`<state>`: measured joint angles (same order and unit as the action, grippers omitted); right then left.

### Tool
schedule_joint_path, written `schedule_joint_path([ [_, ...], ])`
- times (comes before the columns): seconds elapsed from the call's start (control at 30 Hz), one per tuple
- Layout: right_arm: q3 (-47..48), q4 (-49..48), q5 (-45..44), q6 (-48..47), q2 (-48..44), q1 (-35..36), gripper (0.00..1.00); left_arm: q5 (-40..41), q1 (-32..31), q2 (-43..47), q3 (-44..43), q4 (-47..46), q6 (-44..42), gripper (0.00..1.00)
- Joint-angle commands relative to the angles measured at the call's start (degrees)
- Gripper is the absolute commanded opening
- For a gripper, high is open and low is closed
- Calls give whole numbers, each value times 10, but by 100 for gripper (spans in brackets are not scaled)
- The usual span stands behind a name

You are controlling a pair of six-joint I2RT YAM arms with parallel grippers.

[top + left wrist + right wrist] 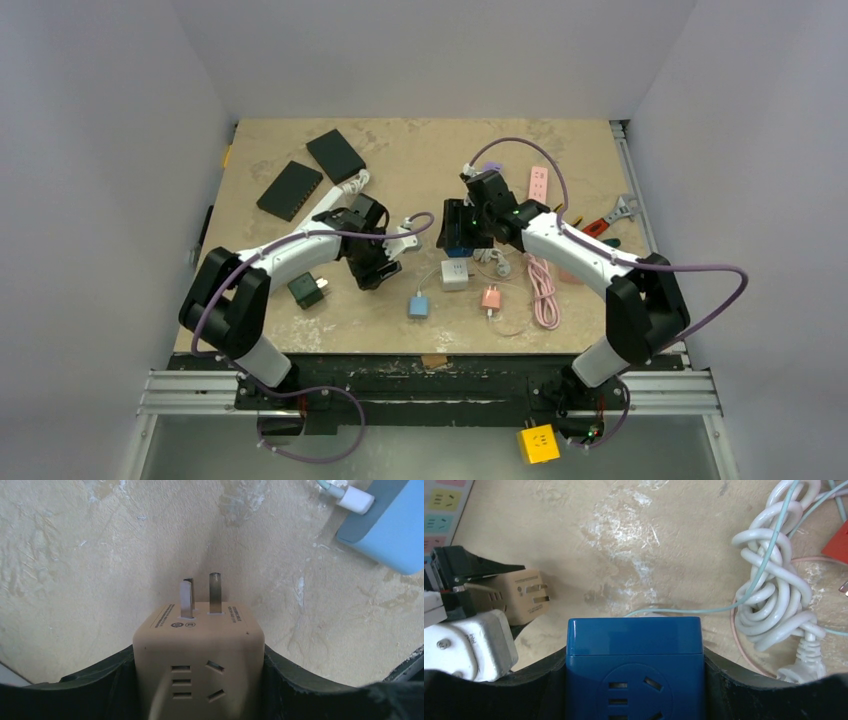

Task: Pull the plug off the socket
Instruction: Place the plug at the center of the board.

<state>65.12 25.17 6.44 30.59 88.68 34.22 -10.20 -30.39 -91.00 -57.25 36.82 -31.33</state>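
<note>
Holding both halves apart, so the pull looks done.

- **Near edge, 6 o'clock of table centre:** light-blue charger point(418, 306), white cube point(454, 274) and orange charger point(491, 298) lie loose. None is involved.
- **Left gripper point(199, 690), 8 o'clock of centre:** clamped on tan plug point(199, 645). Prongs point(215, 592) are bare and point out over the tabletop point(75, 580).
- **Right gripper point(634, 690), 3 o'clock of centre:** clamped on blue socket point(634, 640). Nothing is plugged into the face that shows.
- **Right wrist view:** plug sits at 9 o'clock of socket, well apart, nothing bridging them.
- **Remaining, as a judgement:** nothing beyond setting parts down, if that's wanted.
- **Far side:** black boxes point(290, 190) at 11 o'clock, pink strip point(539, 184) at 1 o'clock.
</note>
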Motion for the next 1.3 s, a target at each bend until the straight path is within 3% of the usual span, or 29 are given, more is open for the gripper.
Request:
schedule_joint_path([
  [0.0, 17, -59, -28, 14, 6, 0, 0, -19, 2, -10, 3, -55, 34, 37],
  [0.07, 29, -60, -32, 14, 19, 0, 0, -19, 2, -14, 1, -54, 37, 51],
  [0.2, 67, -50, -37, 8, 48, 0, 0, -26, 3, -17, -6, -41, 41, 98],
  [0.23, 77, -46, -39, 6, 54, 0, 0, -28, 3, -16, -12, -29, 43, 100],
  [0.53, 129, -27, -62, -3, 116, -1, 0, -46, 16, 69, -82, 82, 81, 100],
  [0.87, 185, -26, -115, -11, 217, 14, 0, -187, 165, 141, -254, 255, 100, 100],
  [1.1, 237, 4, -154, -24, 268, 45, 0, -232, 248, 112, -266, 308, 104, 100],
  [1.27, 236, 13, -194, -23, 276, 66, 0, -229, 270, 119, -244, 296, 114, 100],
])
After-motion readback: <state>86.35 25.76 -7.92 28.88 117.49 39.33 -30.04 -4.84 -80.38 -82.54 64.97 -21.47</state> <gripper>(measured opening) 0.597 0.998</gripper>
